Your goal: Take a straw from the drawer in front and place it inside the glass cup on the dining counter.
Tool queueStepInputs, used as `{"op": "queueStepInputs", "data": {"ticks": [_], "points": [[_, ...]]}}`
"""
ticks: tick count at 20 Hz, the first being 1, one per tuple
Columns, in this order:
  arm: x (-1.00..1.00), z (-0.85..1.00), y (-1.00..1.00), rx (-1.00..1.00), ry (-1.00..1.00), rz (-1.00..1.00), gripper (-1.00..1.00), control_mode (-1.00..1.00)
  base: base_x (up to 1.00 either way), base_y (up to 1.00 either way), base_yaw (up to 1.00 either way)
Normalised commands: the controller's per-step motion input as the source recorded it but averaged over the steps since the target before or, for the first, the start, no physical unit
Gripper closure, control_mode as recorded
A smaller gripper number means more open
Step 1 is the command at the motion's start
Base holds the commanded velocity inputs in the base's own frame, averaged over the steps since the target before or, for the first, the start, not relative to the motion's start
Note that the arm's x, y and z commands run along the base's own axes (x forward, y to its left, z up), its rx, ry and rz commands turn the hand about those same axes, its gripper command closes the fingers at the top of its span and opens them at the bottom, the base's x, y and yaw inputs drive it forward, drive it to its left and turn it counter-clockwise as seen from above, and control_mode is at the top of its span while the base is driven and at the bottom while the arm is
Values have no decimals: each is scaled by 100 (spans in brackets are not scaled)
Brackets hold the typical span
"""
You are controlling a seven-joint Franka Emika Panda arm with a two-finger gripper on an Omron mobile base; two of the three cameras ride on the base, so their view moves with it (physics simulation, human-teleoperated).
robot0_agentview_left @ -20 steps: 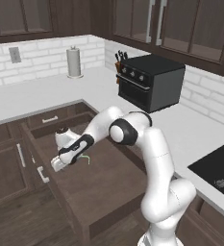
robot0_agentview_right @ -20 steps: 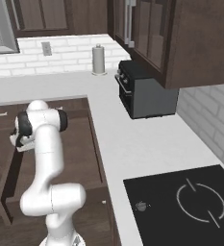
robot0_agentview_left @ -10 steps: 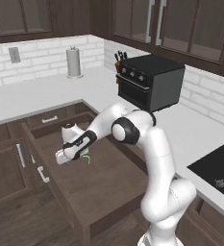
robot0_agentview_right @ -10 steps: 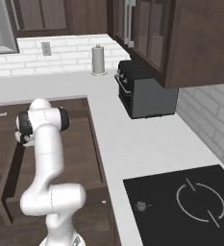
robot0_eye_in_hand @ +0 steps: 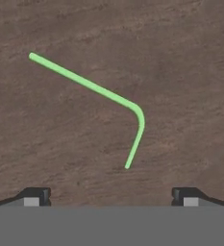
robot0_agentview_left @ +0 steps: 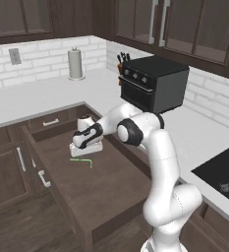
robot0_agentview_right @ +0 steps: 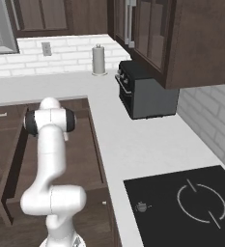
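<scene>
the drawer (robot0_agentview_left: 94, 184) stands pulled out from the brown cabinets, so the opening step is judged complete. the straw (robot0_eye_in_hand: 99, 91) lies flat on the bare wooden drawer floor, its bent end turned toward the hand; in the left base view it shows as a thin green line (robot0_agentview_left: 81, 160) just beside and below the hand. the gripper (robot0_eye_in_hand: 111, 197) hangs low over the drawer, pointing down at the straw, its two dark tips spread wide to either side and touching nothing. nothing is held.

judgement on progress: early stage. done: drawer open, hand brought over the straw. left: lower onto the straw, close on it, lift it clear, carry it to the dining counter and set it in the glass cup.

the straw lies off-centre between the tips, its long leg running toward the left of the hand view; a grip near the bend looks the nearest option.
</scene>
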Motion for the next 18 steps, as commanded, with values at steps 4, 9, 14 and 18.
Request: {"op": "queueStepInputs", "data": {"ticks": [4, 9, 14, 18], "points": [[0, -16, -7, 0, 0, 0, -100, -100, 0, 0, 0], [18, -21, -9, -1, 0, 0, -100, -100, 0, 0, 0], [24, -29, -12, 0, 0, 0, -100, -100, 0, 0, 0], [44, -26, 0, 0, 0, 2, -100, -100, 0, 0, 0]]}}
